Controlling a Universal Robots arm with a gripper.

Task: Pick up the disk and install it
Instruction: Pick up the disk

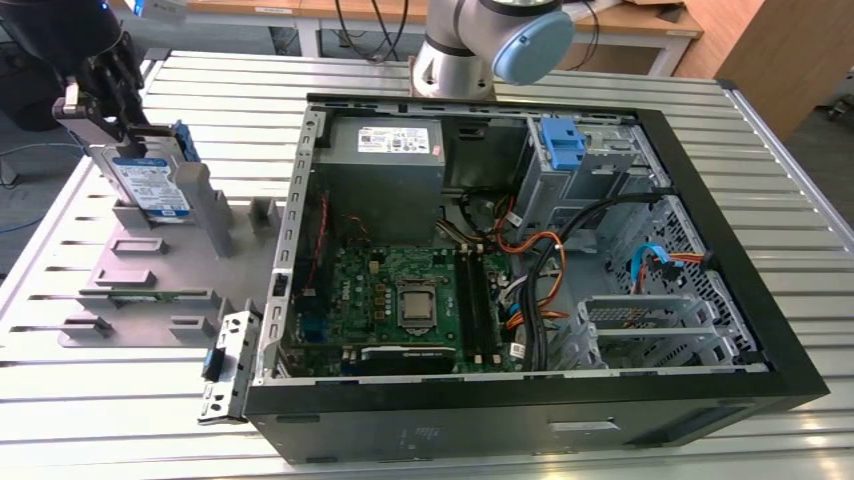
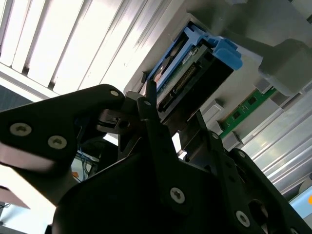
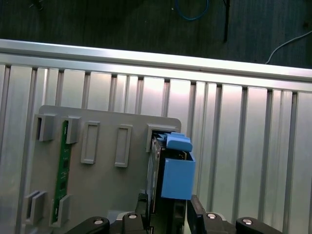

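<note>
The disk (image 1: pixel 144 185) stands on edge in a slot of the grey fixture plate (image 1: pixel 154 265) at the exterior view's left. It is silver, with a white-and-blue label and blue side rails. My gripper (image 1: pixel 127 140) reaches down over its top end. In both wrist views the black fingers flank the disk (image 3: pixel 176 178) on its two flat faces and press against it. Its connector edge and blue rail (image 2: pixel 195 73) show beyond the fingertips (image 2: pixel 148 97). The disk's lower end still sits between the fixture's posts.
An open black computer case (image 1: pixel 747 300) lies to the fixture's right, with a grey power-supply box (image 1: pixel 387 145), motherboard (image 1: pixel 400 300), cables and a blue-latched drive bay (image 1: pixel 563 145). A green circuit strip (image 1: pixel 140 295) lies in the fixture. The arm's base (image 1: pixel 461 50) stands behind the case.
</note>
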